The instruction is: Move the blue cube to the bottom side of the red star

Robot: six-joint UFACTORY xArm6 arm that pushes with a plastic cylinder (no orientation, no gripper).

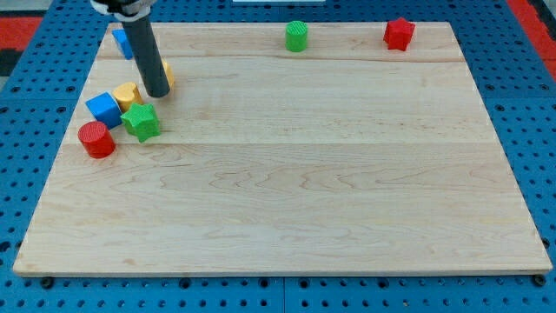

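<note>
Tip (159,93) rides near bench's (287,191) left edge, just above-right of blue cube (103,108); the rod is a plain tool, gripping nothing. Red star (399,33) sits at top-right corner, well apart.

My tip (159,93) is sitting at the end of 1 dark grey rod that is looking smooth and round. A white part is showing at its top.

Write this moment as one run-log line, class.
tip: my tip just upper right of blue cube | cube: far left cluster | target: red star top right | state: not yet moved
</note>
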